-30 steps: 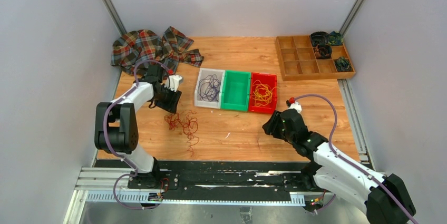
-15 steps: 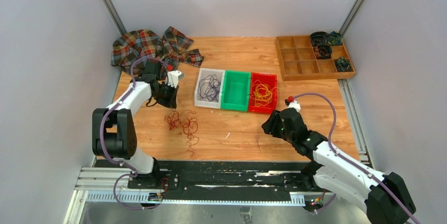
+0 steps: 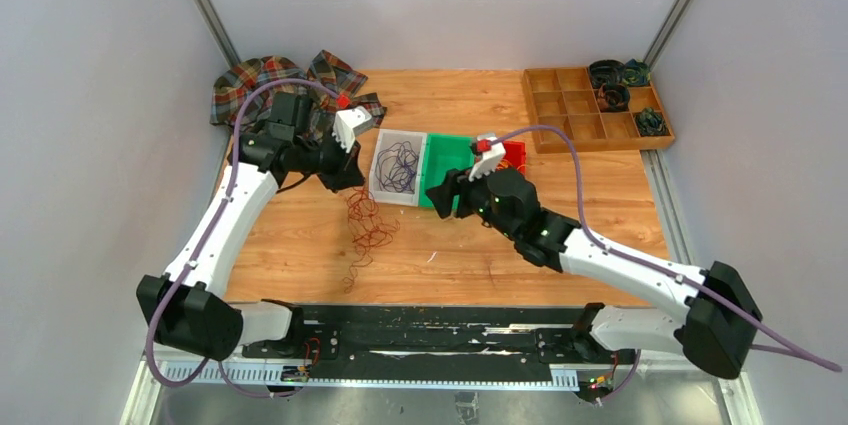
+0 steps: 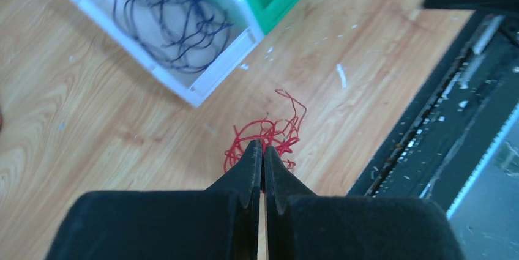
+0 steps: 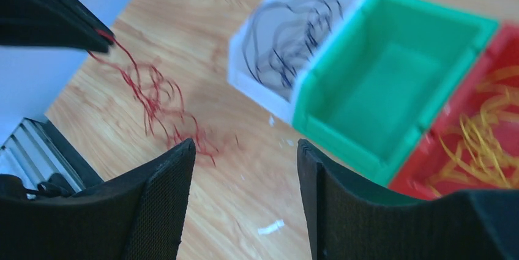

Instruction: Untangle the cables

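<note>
Overhead, the left gripper [image 3: 350,178] is pinching the dark red cables [image 3: 368,227], which are hanging from it in a loose bunch and trailing onto the table [image 3: 290,245] just beside the white bin [image 3: 392,198] of purple cables [image 3: 398,165]. The right gripper [image 3: 441,195] is hovering by the green bin [image 3: 450,157]. In the left wrist view, the jaws are pressing together above the red tangle. In the right wrist view, the jaws are standing wide around nothing, and the yellow cables [image 5: 483,144] are lying in the red bin [image 5: 428,171].

Table [image 3: 600,235] holds bins [image 3: 450,153], tray [image 3: 560,115], plaid cloth [image 3: 255,85], seemingly red cables [image 3: 368,230]
</note>
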Motion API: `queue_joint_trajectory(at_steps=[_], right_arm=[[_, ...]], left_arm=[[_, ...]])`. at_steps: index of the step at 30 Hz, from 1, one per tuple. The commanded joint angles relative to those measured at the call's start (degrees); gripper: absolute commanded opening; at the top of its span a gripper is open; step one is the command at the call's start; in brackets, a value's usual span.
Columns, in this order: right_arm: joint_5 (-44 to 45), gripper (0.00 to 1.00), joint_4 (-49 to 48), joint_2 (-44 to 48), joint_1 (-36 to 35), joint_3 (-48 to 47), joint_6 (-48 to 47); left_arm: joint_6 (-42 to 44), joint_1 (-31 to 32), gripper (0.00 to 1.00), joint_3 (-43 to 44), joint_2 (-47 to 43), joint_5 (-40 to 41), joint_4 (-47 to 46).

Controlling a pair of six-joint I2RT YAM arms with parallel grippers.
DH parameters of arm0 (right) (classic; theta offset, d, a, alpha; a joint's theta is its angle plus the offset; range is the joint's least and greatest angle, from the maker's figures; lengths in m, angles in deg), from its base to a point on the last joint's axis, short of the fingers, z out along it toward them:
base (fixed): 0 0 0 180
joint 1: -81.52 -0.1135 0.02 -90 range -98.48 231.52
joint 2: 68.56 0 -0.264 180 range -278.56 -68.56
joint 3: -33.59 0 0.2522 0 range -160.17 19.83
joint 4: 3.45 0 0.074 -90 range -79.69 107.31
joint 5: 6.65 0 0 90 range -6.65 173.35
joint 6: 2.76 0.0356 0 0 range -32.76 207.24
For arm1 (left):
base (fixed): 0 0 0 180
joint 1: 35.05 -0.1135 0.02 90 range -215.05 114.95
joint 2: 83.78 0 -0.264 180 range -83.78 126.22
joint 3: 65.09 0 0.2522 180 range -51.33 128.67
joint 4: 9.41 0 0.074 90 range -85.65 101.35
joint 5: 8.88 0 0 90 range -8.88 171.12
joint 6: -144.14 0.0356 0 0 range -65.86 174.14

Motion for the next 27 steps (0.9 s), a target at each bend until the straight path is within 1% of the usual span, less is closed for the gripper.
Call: queue_joint_trajectory(at_steps=[1,4,9,12,18,27], right_arm=[[-2.59,0.62,-10.14,-6.29,-2.59,-7.6,-7.82],[-3.1,0.62,-11.27,-9.71,-4.48,-11.49,-8.67],[-4.01,0.62,-15.7,-13.1,-6.14,-12.77,-7.93],[-3.9,0.62,-16.56,-14.43,-6.84,-13.72,-7.77],[-4.67,0.62,-17.5,-14.53,-7.44,-14.59,-7.38],[-7.32,0.63,-18.01,-13.5,-8.26,-12.76,-5.55]], left_arm=[[-1.55,2.26,0.01,3.93,-2.21,-8.24,4.24],[-2.22,3.0,0.01,5.26,-3.58,-10.9,4.15],[-1.69,4.37,0.01,7.81,-3.56,-13.01,6.08],[-2.14,5.74,0.01,9.84,-3.12,-13.94,7.07],[-3.4,8.03,0.01,11.57,-3.68,-14.04,7.14],[-3.92,8.63,0.01,13.26,-3.61,-13.74,7.18]])
